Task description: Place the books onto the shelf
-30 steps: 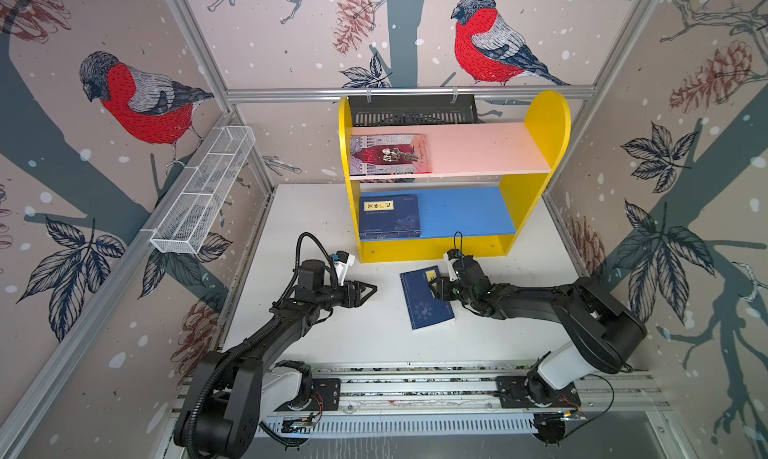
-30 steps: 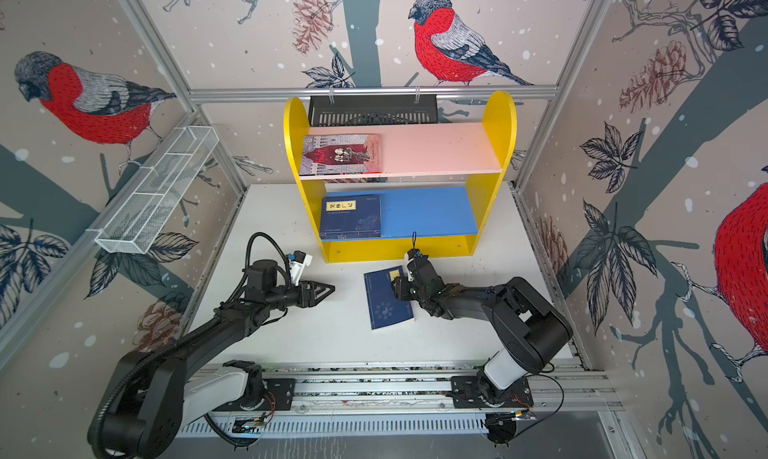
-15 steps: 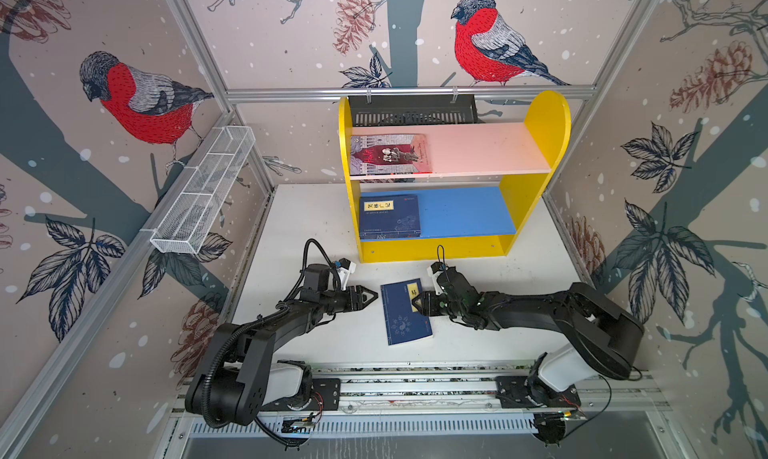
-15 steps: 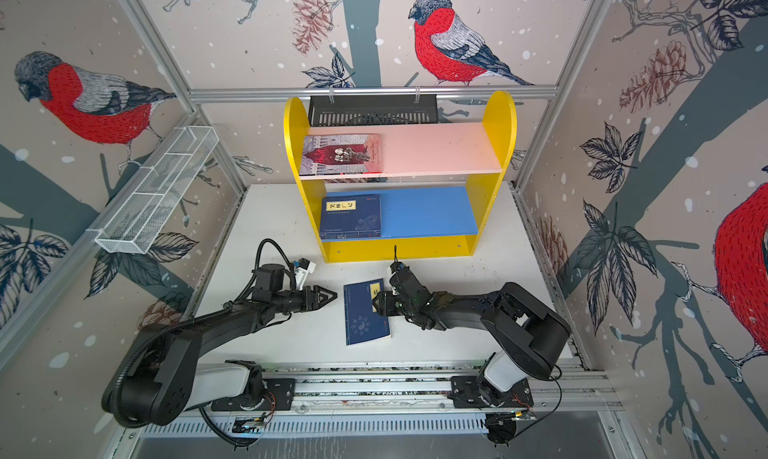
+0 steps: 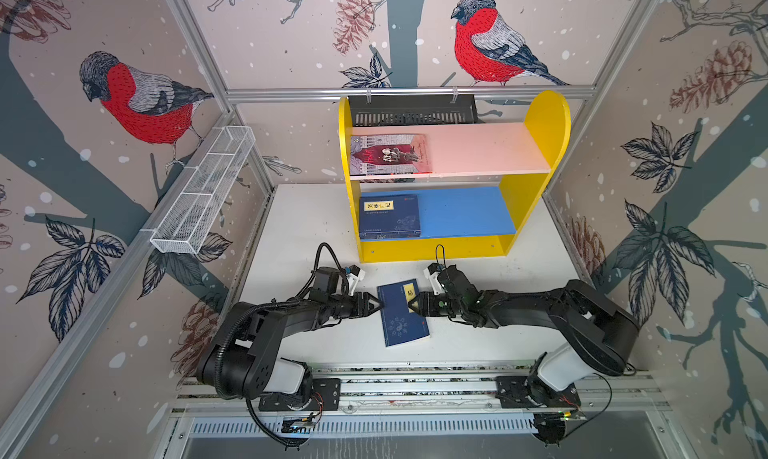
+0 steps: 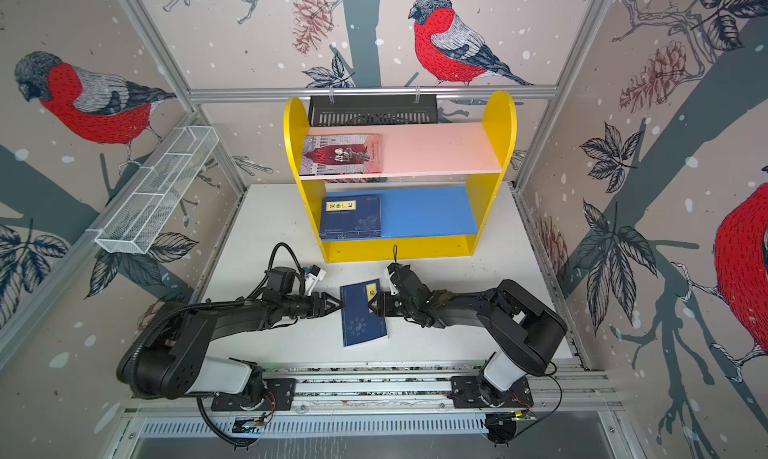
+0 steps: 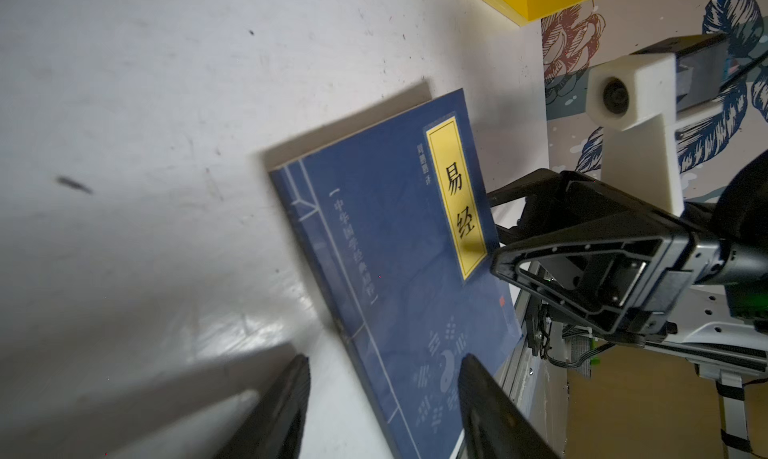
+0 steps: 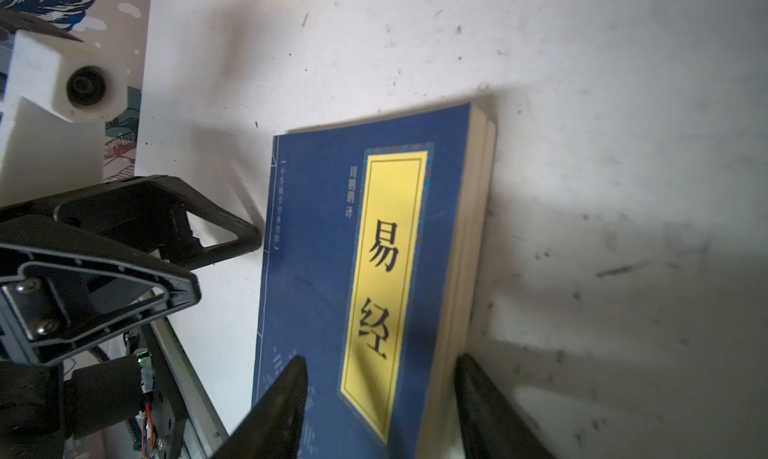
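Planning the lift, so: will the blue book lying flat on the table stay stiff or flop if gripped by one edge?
The blue book looks like a thin paperback, so held by one edge it would probably sag. Its smooth cover on the white table suggests it may slide when pushed. Lying flat, it shouldn't tip.

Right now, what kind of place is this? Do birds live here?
Probably a robot practice booth. The left arm and right arm sit on a metal rail, the birds are only pictures on the wall panels, and a yellow shelf holds books.
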`<state>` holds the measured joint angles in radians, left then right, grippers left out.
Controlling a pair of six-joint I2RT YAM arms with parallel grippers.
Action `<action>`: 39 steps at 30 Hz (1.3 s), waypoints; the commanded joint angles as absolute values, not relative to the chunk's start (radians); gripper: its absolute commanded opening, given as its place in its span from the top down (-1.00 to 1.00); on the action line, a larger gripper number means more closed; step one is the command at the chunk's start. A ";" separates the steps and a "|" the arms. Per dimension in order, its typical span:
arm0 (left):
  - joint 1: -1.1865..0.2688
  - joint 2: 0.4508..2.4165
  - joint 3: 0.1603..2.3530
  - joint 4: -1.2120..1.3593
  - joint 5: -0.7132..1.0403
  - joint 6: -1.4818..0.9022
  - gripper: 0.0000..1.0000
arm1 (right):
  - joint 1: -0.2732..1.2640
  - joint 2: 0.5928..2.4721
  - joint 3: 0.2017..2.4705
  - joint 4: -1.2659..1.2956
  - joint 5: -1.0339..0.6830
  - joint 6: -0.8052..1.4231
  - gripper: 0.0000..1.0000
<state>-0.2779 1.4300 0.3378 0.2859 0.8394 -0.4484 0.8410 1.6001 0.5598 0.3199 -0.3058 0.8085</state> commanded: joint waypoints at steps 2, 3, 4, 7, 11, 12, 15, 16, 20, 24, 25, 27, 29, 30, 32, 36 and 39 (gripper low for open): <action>-0.288 1.461 0.341 0.320 0.860 -0.458 -0.16 | 0.845 1.633 0.537 0.138 -0.350 0.827 -0.15; -0.288 1.470 0.343 0.321 0.865 -0.455 -0.15 | 0.845 1.636 0.538 0.141 -0.353 0.825 -0.13; -0.288 1.477 0.344 0.322 0.866 -0.451 -0.14 | 0.845 1.638 0.538 0.143 -0.354 0.824 -0.11; -0.287 1.485 0.354 0.316 0.857 -0.444 -0.10 | 0.845 1.637 0.538 0.154 -0.364 0.825 -0.02; -0.287 1.467 0.360 0.313 0.852 -0.442 -0.09 | 0.846 1.622 0.541 0.183 -0.373 0.834 0.13; -0.287 1.458 0.357 0.311 0.848 -0.441 -0.10 | 0.846 1.615 0.541 0.189 -0.373 0.836 0.18; -0.288 1.433 0.348 0.309 0.836 -0.434 -0.11 | 0.843 1.599 0.543 0.202 -0.372 0.838 0.34; -0.288 1.424 0.343 0.316 0.839 -0.437 -0.12 | 0.841 1.594 0.543 0.212 -0.376 0.837 0.38; -0.287 1.402 0.327 0.343 0.850 -0.458 -0.15 | 0.836 1.591 0.542 0.262 -0.409 0.843 0.47; -0.290 1.407 0.315 0.365 0.875 -0.468 -0.18 | 0.833 1.603 0.545 0.290 -0.430 0.853 0.44; -0.291 1.410 0.314 0.365 0.876 -0.470 -0.16 | 0.834 1.606 0.546 0.290 -0.430 0.856 0.38; -0.291 1.416 0.315 0.359 0.878 -0.469 -0.12 | 0.834 1.611 0.550 0.285 -0.427 0.859 0.28; -0.294 1.421 0.316 0.360 0.885 -0.469 -0.09 | 0.834 1.618 0.553 0.283 -0.423 0.861 0.27; -0.294 1.423 0.316 0.364 0.888 -0.471 -0.07 | 0.834 1.621 0.556 0.285 -0.421 0.863 0.27; -0.299 1.428 0.316 0.373 0.893 -0.476 -0.02 | 0.834 1.628 0.561 0.285 -0.419 0.865 0.29; -0.308 1.433 0.319 0.377 0.900 -0.482 0.00 | 0.834 1.638 0.572 0.289 -0.419 0.868 0.44; -0.308 1.419 0.328 0.347 0.878 -0.458 -0.03 | 0.834 1.630 0.572 0.290 -0.422 0.868 0.77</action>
<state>-0.3031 1.4292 0.3187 0.3264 0.8391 -0.4732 0.8314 1.6295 0.5694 0.3363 -0.4366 0.8700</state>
